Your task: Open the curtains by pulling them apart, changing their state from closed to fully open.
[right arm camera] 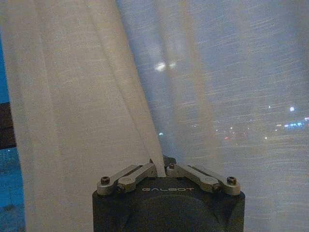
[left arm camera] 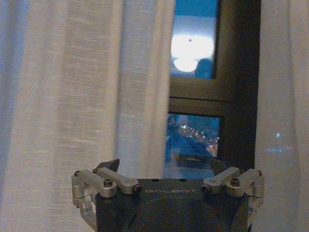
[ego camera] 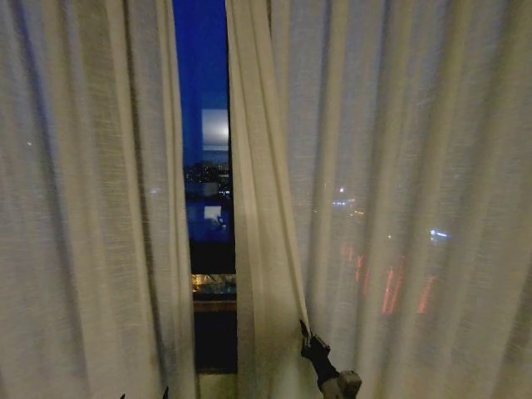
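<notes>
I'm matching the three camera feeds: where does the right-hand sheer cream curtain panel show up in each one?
Head view: the right sheer cream pleated curtain panel covers the picture right of the gap, the right hand pinching its inner edge.
Left wrist view: a strip along the far edge, beyond the open left hand.
Right wrist view: directly ahead, a fold clamped.
Shared landmark: the dark window gap.

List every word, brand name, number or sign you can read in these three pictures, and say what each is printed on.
"GALBOT" – on the dark body of the left gripper, below its open fingers.
"GALBOT" – on the dark body of the right gripper, which is shut on a fold of the right curtain panel.
Nothing readable on the curtains or through the window; the city lights outside are only blurs.
</notes>
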`<state>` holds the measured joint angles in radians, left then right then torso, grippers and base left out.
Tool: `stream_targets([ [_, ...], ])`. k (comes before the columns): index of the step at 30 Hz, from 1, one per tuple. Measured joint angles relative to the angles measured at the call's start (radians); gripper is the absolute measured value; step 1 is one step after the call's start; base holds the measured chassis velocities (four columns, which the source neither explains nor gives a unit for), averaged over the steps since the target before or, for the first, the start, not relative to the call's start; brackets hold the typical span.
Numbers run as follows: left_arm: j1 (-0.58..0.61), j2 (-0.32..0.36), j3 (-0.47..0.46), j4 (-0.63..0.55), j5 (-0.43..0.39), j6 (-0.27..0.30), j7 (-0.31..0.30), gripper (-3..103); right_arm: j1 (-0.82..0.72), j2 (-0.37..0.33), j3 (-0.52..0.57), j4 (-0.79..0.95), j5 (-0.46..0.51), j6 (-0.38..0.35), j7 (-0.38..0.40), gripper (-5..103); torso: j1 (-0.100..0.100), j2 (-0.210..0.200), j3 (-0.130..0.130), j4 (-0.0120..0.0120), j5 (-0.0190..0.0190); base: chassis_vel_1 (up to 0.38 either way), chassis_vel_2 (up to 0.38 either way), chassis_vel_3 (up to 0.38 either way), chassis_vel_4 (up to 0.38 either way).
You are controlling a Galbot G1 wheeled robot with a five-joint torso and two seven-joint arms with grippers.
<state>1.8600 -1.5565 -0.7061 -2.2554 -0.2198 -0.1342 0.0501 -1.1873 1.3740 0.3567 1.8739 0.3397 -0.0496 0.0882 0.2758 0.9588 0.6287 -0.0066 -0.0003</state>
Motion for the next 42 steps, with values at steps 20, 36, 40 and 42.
stream_targets([
  [20,-0.019,0.008,0.004,0.027,-0.002,0.005,0.0,100,-0.011,0.0,0.067,-0.028,0.001,0.022,-0.004,0,0.0,0.0,0.0,0.0,0.0001,-0.237,-0.227,0.243,0.233],
  [36,-0.025,0.01,0.003,0.036,-0.006,0.007,0.0,100,-0.039,0.0,0.163,-0.039,0.002,0.031,-0.031,0,0.0,0.0,0.0,-0.0001,0.0,-0.232,-0.243,0.242,0.236],
  [40,-0.027,0.01,0.005,0.036,-0.007,0.007,0.0,100,-0.049,0.0,0.176,-0.037,0.003,0.032,-0.035,0,0.0,0.0,0.0,-0.0001,0.0002,-0.24,-0.241,0.235,0.22],
  [42,-0.027,0.011,0.007,0.036,-0.007,0.007,0.0,100,-0.054,0.0,0.181,-0.035,0.003,0.033,-0.037,0,0.0,0.0,0.0,0.0,-0.0001,-0.266,-0.252,0.261,0.283],
])
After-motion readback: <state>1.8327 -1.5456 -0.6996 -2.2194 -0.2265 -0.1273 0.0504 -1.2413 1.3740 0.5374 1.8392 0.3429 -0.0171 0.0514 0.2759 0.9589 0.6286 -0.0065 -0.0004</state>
